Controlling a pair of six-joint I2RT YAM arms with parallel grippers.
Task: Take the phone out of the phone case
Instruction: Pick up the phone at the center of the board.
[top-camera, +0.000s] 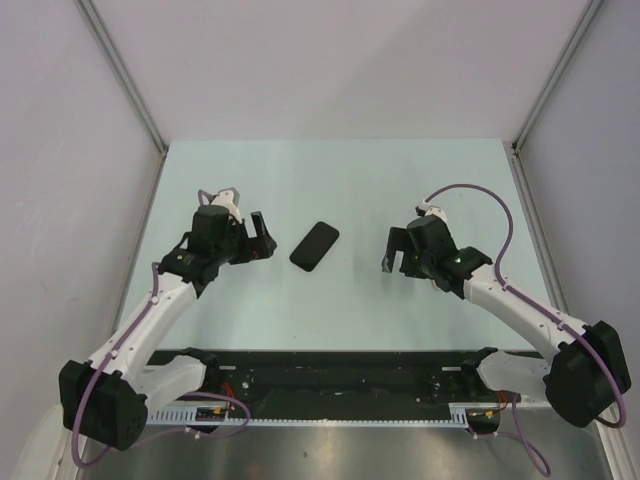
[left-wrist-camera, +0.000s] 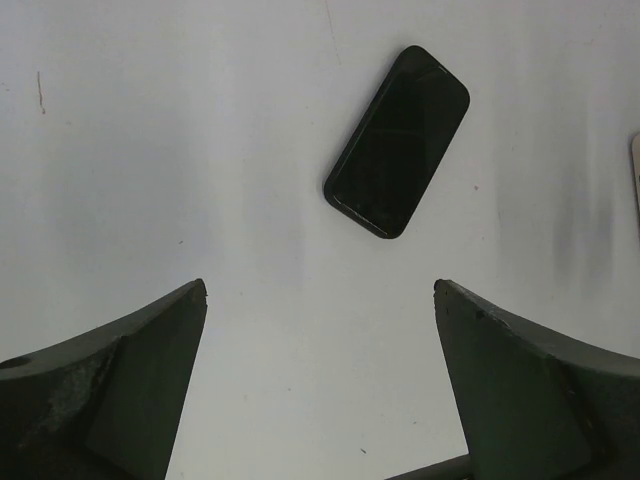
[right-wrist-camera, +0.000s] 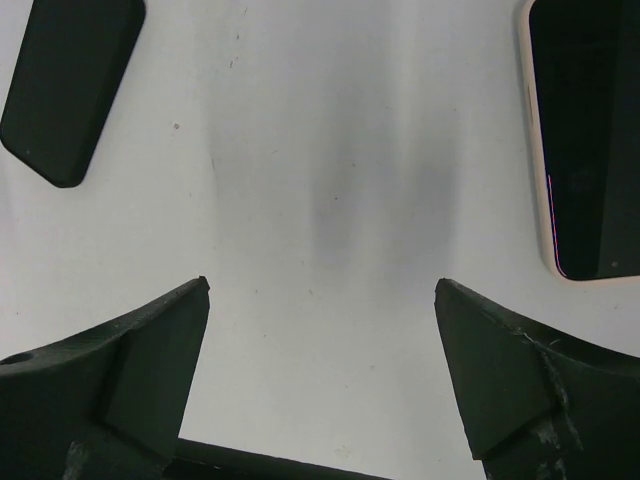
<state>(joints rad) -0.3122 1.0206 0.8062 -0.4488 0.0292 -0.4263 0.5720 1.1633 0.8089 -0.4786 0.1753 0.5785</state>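
A black rounded phone-shaped slab with a raised rim lies flat at the table's middle, between my two grippers. It also shows in the left wrist view and in the right wrist view. I cannot tell whether it is an empty case or holds a phone. A second phone with a dark screen and a pale beige rim lies flat beside the right gripper. Only a sliver of it shows in the left wrist view, and it is hidden in the top view. My left gripper is open and empty. My right gripper is also open and empty.
The pale green table is walled by grey panels at the back and both sides. A black rail runs along the near edge by the arm bases.
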